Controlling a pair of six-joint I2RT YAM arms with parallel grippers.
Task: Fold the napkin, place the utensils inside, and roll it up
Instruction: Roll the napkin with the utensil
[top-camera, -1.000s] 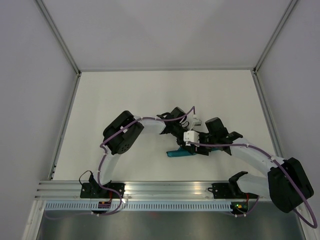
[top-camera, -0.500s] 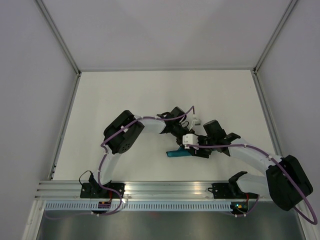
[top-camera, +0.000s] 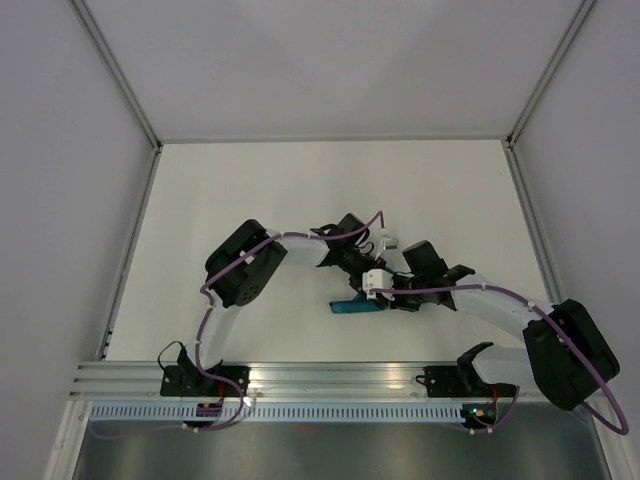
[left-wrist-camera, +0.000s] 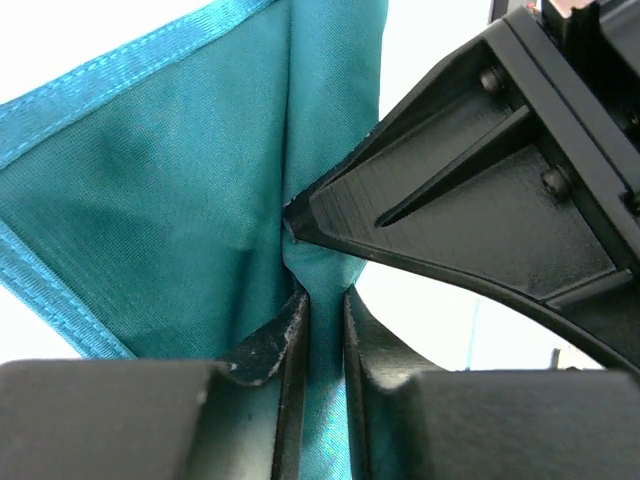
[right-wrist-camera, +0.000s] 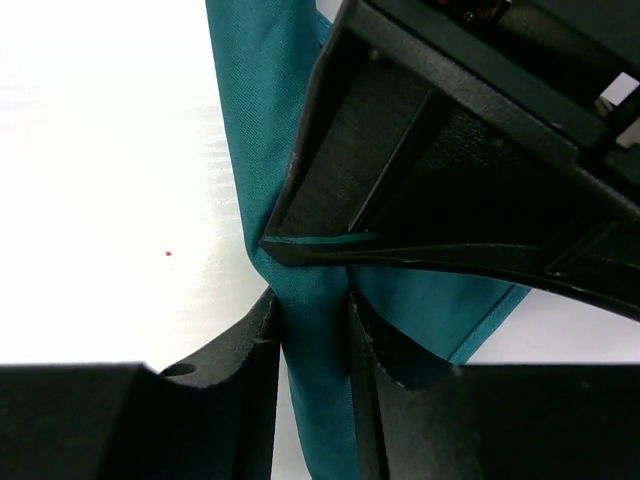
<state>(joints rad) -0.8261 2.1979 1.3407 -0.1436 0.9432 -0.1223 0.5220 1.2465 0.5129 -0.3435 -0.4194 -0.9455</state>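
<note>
We're scanning all three views and nothing turns up that we can read: no words, labels, brands, numbers or signs. The napkin (left-wrist-camera: 150, 200) is unprinted wherever we see it.
</note>
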